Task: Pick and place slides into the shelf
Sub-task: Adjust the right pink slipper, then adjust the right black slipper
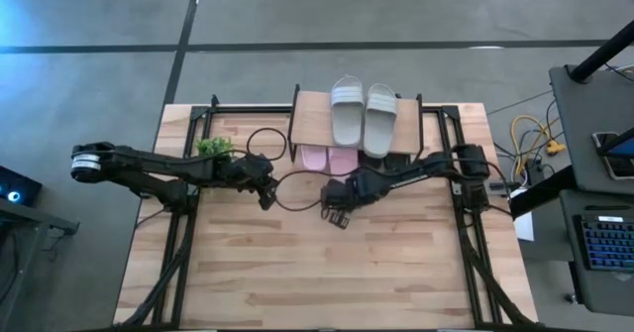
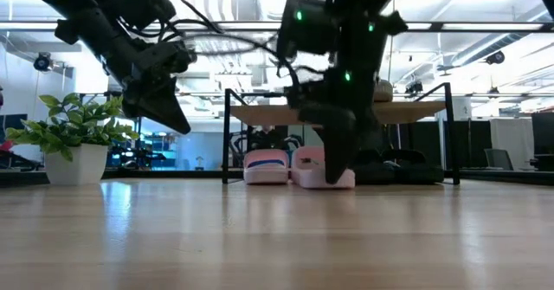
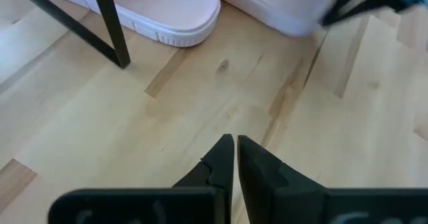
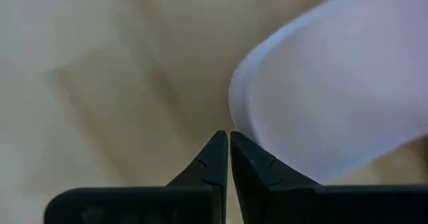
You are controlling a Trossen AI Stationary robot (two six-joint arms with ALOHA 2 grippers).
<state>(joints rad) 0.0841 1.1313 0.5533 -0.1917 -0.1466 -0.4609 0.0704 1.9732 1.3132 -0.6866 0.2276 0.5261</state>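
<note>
The shelf (image 1: 315,119) stands at the table's far middle with two light grey slides (image 1: 363,114) on its plank top. Two pale pink slides (image 1: 329,160) lie under it on the table, also seen in the low view (image 2: 267,166). Dark shapes that look like the black slides (image 2: 394,170) lie under its right half. My right gripper (image 1: 337,211) is shut and points down just near of the right pink slide (image 4: 334,83). My left gripper (image 1: 265,195) is shut and empty above the table, left of the shelf's near left leg (image 3: 110,23). My right gripper's shut fingertips (image 4: 235,150) stand right beside the rounded end (image 4: 247,117) of the right pink slide, pointing down at the table. Whether they touch it, I cannot tell. The slide lies flat on the table.
A small green plant in a white pot (image 1: 213,147) stands at the far left, behind my left arm. Black cables (image 1: 287,188) loop between the two arms. Bare wooden table (image 1: 327,273) stretches toward the near edge.
</note>
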